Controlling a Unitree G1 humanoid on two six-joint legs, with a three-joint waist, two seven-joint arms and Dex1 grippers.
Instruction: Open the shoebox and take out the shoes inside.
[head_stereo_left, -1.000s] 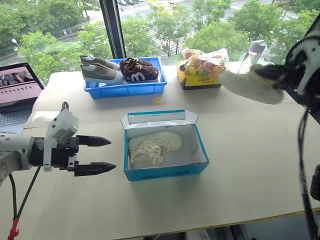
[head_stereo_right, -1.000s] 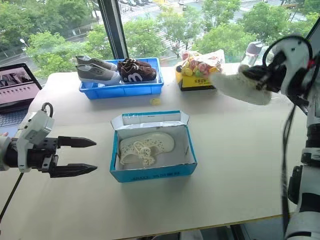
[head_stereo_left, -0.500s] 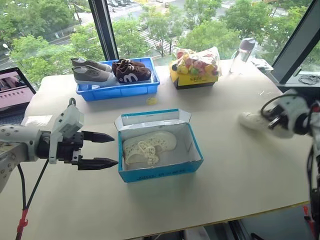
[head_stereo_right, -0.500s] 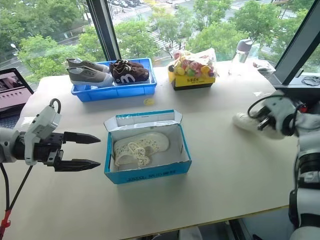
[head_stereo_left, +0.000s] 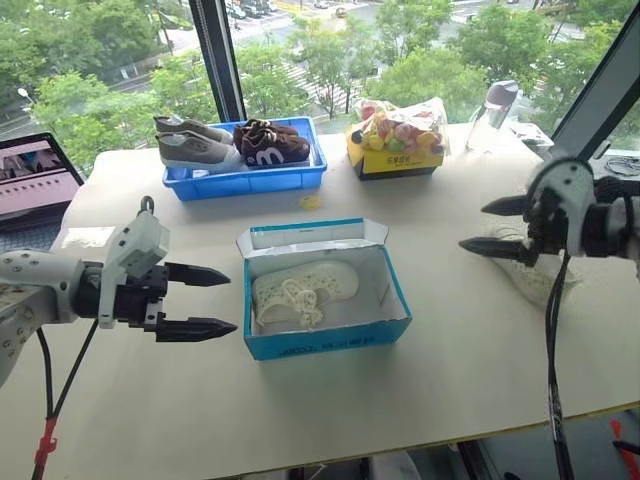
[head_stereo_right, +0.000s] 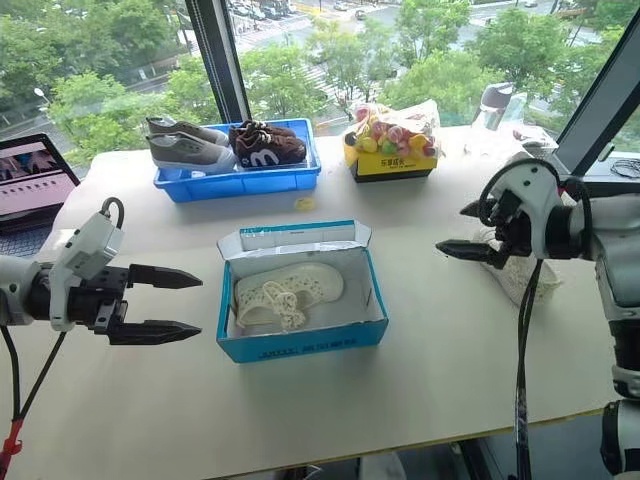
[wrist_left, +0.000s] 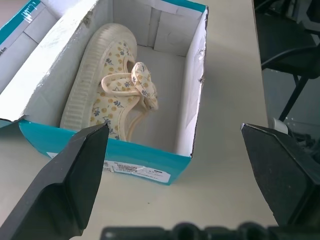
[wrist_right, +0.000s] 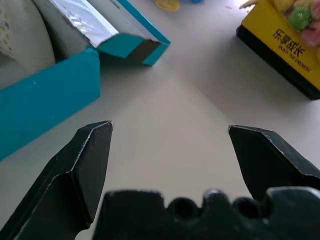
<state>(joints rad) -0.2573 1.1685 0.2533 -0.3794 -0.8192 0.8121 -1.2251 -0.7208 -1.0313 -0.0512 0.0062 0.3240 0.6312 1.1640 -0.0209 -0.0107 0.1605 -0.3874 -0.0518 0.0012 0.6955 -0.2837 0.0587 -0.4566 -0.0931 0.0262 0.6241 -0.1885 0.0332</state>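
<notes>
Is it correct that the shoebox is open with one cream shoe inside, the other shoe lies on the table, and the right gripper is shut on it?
Not quite. The right gripper is open and holds nothing, as the right wrist view shows. The rest stands: the shoebox is open with one cream shoe inside, and the other shoe lies on the table.

The second shoe (head_stereo_right: 522, 272) on the table lies partly hidden behind the right gripper (head_stereo_right: 462, 230).
</notes>
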